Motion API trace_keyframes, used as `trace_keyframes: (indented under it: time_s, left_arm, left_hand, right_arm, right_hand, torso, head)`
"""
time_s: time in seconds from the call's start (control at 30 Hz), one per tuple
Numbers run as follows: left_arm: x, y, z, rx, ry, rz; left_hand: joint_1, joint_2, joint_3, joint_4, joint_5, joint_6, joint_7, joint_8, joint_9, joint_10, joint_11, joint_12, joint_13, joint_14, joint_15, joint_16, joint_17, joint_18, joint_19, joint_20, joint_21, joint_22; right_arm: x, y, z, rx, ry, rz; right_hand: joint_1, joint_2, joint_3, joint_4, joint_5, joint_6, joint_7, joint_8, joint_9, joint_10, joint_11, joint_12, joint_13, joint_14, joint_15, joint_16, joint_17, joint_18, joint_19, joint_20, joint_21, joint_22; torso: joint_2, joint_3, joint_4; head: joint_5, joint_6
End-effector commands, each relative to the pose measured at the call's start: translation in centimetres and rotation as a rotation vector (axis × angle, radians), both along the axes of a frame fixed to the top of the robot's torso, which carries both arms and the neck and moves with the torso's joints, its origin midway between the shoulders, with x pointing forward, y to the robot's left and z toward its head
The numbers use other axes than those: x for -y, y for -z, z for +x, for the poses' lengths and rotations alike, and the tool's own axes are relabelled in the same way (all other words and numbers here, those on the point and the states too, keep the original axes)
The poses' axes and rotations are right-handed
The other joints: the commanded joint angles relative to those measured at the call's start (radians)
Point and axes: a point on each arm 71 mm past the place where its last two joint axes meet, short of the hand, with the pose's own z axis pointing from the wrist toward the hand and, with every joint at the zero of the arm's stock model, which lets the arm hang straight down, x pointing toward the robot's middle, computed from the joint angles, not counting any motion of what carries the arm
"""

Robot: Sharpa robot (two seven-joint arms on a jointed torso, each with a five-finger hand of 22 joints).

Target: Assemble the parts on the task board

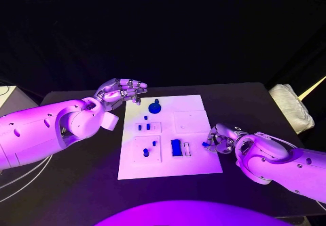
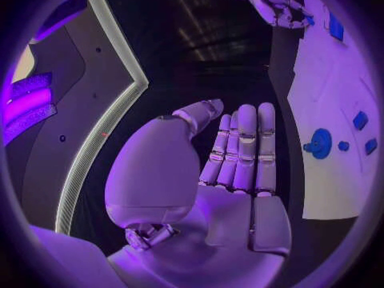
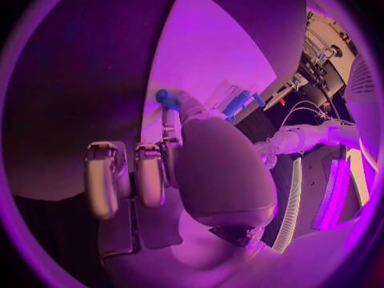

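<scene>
The white task board (image 1: 197,110) lies in the middle of the table. On it are a round blue part (image 1: 155,108), two small blue pieces (image 1: 142,126), another blue piece (image 1: 146,152) and a taller blue block (image 1: 176,147). My right hand (image 1: 218,140) is at the board's right edge and pinches a small blue part (image 1: 204,143) between thumb and finger; the right wrist view shows the part (image 3: 166,98) at the fingertips. My left hand (image 1: 121,91) hovers off the board's far left corner, holding nothing. Its fingers (image 2: 244,150) are straight in the left wrist view.
The black table (image 1: 81,188) runs on all sides of the board. A pale padded object (image 1: 292,106) lies at the table's right edge. In the left wrist view the board (image 2: 328,192) carries the round blue part (image 2: 320,143), with my right hand (image 2: 272,0) beyond.
</scene>
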Motion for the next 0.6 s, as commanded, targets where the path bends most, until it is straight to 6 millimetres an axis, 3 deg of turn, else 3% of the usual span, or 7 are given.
trace_keyframes:
  time_s: [0.03, 0.27, 0.43, 0.6]
  left_arm:
    - [0.2, -0.1, -0.1, 0.007, 0.019, -0.011]
    - [0.2, -0.1, -0.1, 0.006, 0.022, -0.011]
    - [0.2, -0.1, -0.1, 0.005, 0.022, -0.01]
    - [0.2, -0.1, -0.1, 0.005, 0.022, -0.01]
  left_hand:
    - [-0.001, 0.004, -0.007, 0.0, 0.004, -0.006, 0.0, 0.004, 0.001, -0.005, 0.0, 0.007, -0.001, -0.006, 0.001, -0.006, -0.002, 0.007, 0.007, -0.001, -0.006, -0.001]
    - [-0.001, 0.004, -0.007, 0.0, 0.004, -0.006, 0.0, 0.004, 0.001, -0.005, 0.0, 0.007, -0.001, -0.006, 0.001, -0.006, -0.002, 0.007, 0.007, -0.001, -0.006, -0.001]
    - [0.0, 0.005, -0.007, -0.001, 0.004, -0.005, -0.001, 0.005, 0.001, -0.005, 0.0, 0.007, -0.001, -0.006, 0.001, -0.006, -0.002, 0.007, 0.007, -0.001, -0.007, -0.001]
    - [0.002, 0.006, -0.006, -0.002, 0.004, -0.005, -0.001, 0.005, 0.002, -0.005, -0.001, 0.008, -0.001, -0.006, 0.001, -0.007, -0.002, 0.007, 0.007, -0.002, -0.006, -0.001]
  right_arm:
    - [0.6, 1.7, -0.7, -0.078, -0.016, -0.116]
    - [0.1, 1.5, -0.8, -0.071, 0.004, -0.076]
    - [0.1, 1.3, -1.0, -0.093, 0.058, 0.002]
    - [-0.4, 0.3, -0.9, -0.093, 0.106, 0.093]
  right_hand:
    - [0.013, -0.004, 0.024, 0.002, 0.021, 0.008, -0.001, -0.004, -0.051, 0.009, -0.009, -0.003, 0.124, 0.086, -0.008, 0.005, 0.169, -0.011, 0.092, -0.008, 0.004, 0.248]
    - [-0.024, -0.046, 0.141, 0.014, 0.134, 0.015, -0.004, -0.001, -0.052, 0.012, -0.011, -0.003, 0.128, 0.087, -0.011, 0.006, 0.174, -0.011, 0.093, -0.01, 0.009, 0.249]
    - [-0.048, -0.055, 0.192, 0.01, 0.179, 0.013, -0.004, 0.006, -0.046, 0.015, -0.014, -0.002, 0.131, 0.088, -0.012, 0.008, 0.178, -0.012, 0.094, -0.012, 0.014, 0.25]
    - [-0.066, -0.058, 0.213, 0.01, 0.187, 0.011, -0.005, 0.011, -0.041, 0.017, -0.014, 0.001, 0.133, 0.089, -0.012, 0.009, 0.181, -0.013, 0.094, -0.012, 0.017, 0.251]
  torso:
    - [-0.001, 0.0002, -0.0012]
    - [0.0, 0.0015, -0.0023]
    - [-0.001, 0.0001, -0.0007]
    - [0.001, 0.0011, 0.0006]
  head:
    - [-0.001, 0.0]
    - [-0.003, 0.002]
    - [-0.006, 0.002]
    - [-0.006, 0.003]
